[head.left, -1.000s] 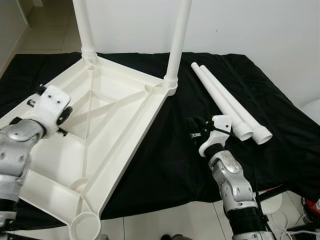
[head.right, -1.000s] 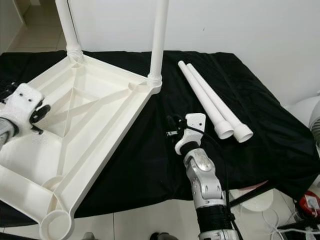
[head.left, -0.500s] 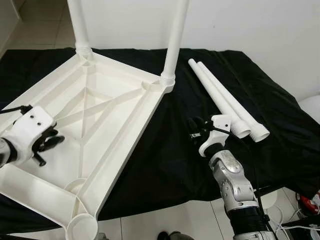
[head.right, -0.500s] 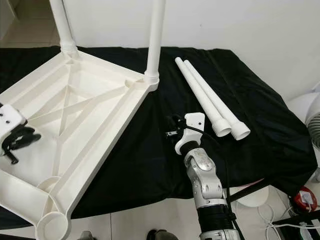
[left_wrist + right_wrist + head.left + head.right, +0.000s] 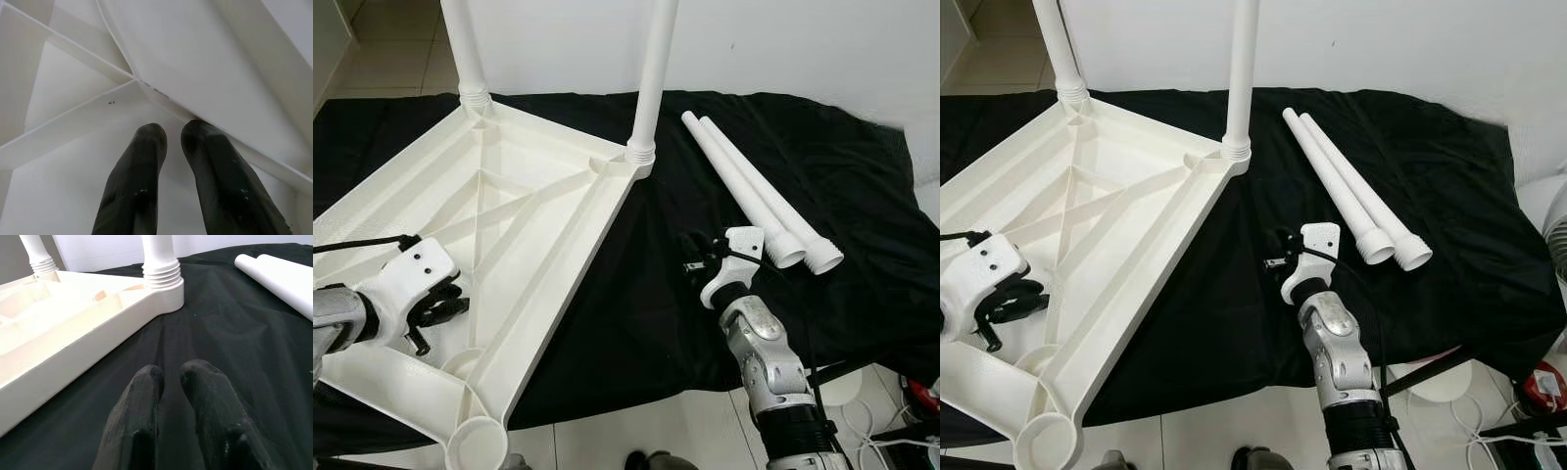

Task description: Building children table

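Observation:
The white plastic table top (image 5: 558,294) lies upside down on a black cloth (image 5: 646,294). Two white legs stand screwed into its far corners, one (image 5: 653,69) near the middle and one (image 5: 462,49) at the left. Two loose legs (image 5: 744,186) lie side by side on the cloth to the right. My left gripper (image 5: 445,308) is shut and empty, low over the ribbed underside (image 5: 88,112) close to the near corner socket (image 5: 475,448). My right gripper (image 5: 690,257) is shut and empty just above the cloth, between the table top and the loose legs, pointing at the nearer screwed-in leg (image 5: 159,259).
A white wall runs behind the cloth, and tiled floor shows in front. Cables and a red item (image 5: 930,397) lie at the bottom right. A white rounded object (image 5: 1555,220) stands at the right edge.
My left gripper has come down from the table top's left edge and moved inward over its underside near the front corner. The camera shifted slightly. The right arm has stayed put.

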